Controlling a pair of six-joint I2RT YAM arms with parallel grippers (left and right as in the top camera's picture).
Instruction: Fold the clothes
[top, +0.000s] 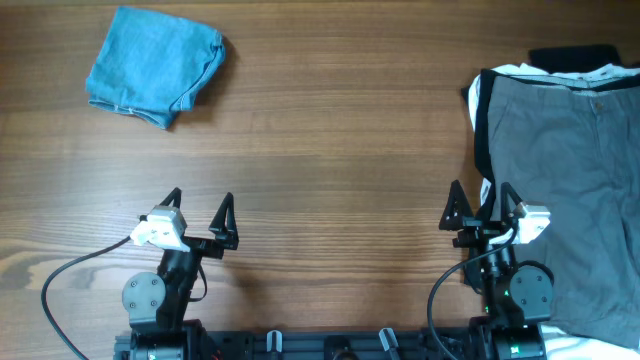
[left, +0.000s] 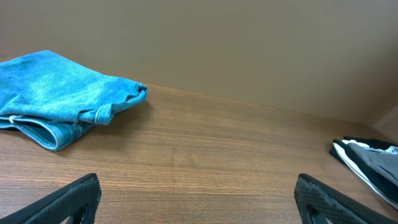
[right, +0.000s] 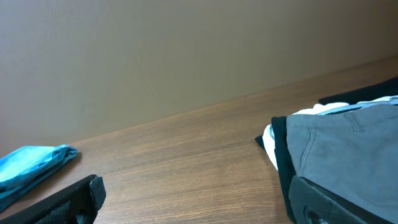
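Jeans bundled at the far left, a clothes stack at the right, both arms low at the near edge.

On the wooden table, a stack topped by grey shorts fills the right side, its long axis running away from the robot. The right gripper sits at its near-left edge, so the right arm is nearer. The blue jeans lie compact, seemingly already folded, well ahead and left of the left gripper. Both jaws gape wide, empty.

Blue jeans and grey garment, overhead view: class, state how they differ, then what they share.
The blue jeans are folded into a compact bundle; the grey garment lies spread flat. The blue jeans sit alone, far left; the grey garment tops other clothes, right. Both lie on the wooden table.
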